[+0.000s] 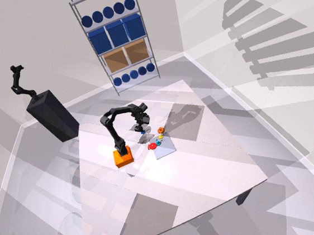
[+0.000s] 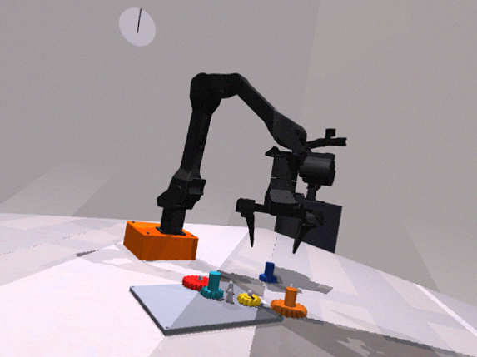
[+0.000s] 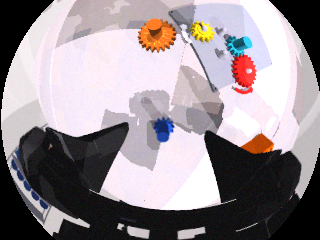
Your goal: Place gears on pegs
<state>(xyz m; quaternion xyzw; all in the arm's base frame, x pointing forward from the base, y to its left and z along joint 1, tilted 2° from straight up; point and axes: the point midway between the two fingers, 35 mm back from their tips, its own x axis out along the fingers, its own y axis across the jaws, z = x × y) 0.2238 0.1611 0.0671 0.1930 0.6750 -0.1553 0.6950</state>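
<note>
The pincer [image 1: 141,129] [image 2: 272,249] [image 3: 166,129] is spread almost to its widest, with nothing held between its fingers. It is poised above the counter [image 1: 214,165] [image 2: 65,334] [image 3: 75,75], pointed downward. Below it, the blue gear [image 1: 143,132] [image 2: 268,274] [image 3: 163,128] is seen standing on the counter, its stem upright; in the wrist view it is framed between the two fingertips, untouched.

Farther out, the grey board [image 1: 166,149] [image 2: 183,311] [image 3: 260,57] is laid on the counter. On it the teal gear [image 1: 158,142] [image 2: 212,287] [image 3: 236,46] is placed just beside the red gear [image 1: 152,145] [image 2: 195,282] [image 3: 244,71]; whether their teeth are meshed cannot be told for certain. Bare pegs [image 2: 229,294] [image 3: 221,52] are shown between the teal gear and the yellow gear [image 1: 161,137] [image 2: 249,299] [image 3: 202,31], which is separated from the teal one by a gap. The orange gear [image 1: 160,130] [image 2: 288,306] [image 3: 157,36] is stood on the counter near the yellow gear's side of the board. The arm is carried by an orange base [image 1: 124,162] [image 2: 167,250] [image 3: 260,143], well apart from the orange gear.
</note>
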